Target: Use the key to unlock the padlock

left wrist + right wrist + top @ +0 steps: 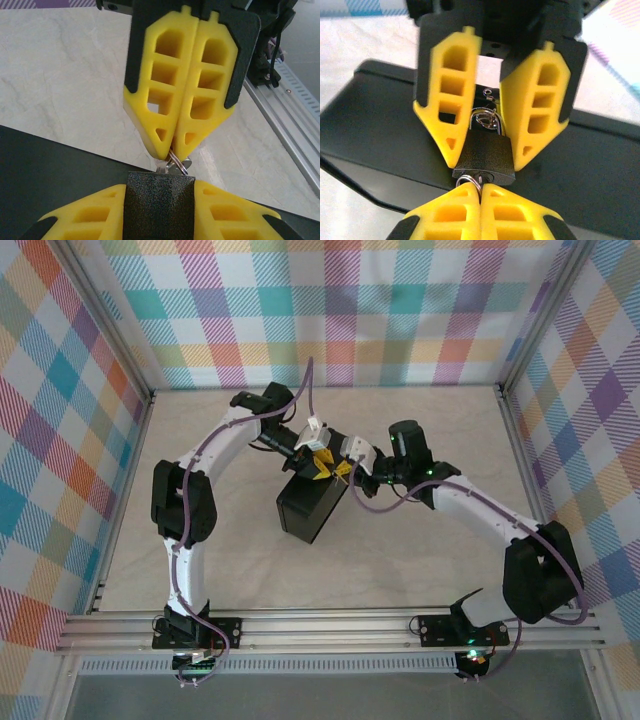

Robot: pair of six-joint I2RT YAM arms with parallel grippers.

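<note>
Two hands are meeting over the box [370,125] on the tabletop [60,75]. Left hand [485,162] is grasping the padlock [482,155] by its narrow edges, shackle pointing back toward its palm, keyway face aiming straight at the right hand [480,189]. Right hand is clenching the key [162,169] at its fingertips, the tip touching or entering the keyway; I cannot tell which. Lock axis and key are lying nearly in line, so the coming turn probably falls to the right wrist. No brand or writing is showing legibly.

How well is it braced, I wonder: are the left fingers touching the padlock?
Touching. The left wrist view shows the padlock wedged between the left gripper's fingers, no gap either side.
</note>
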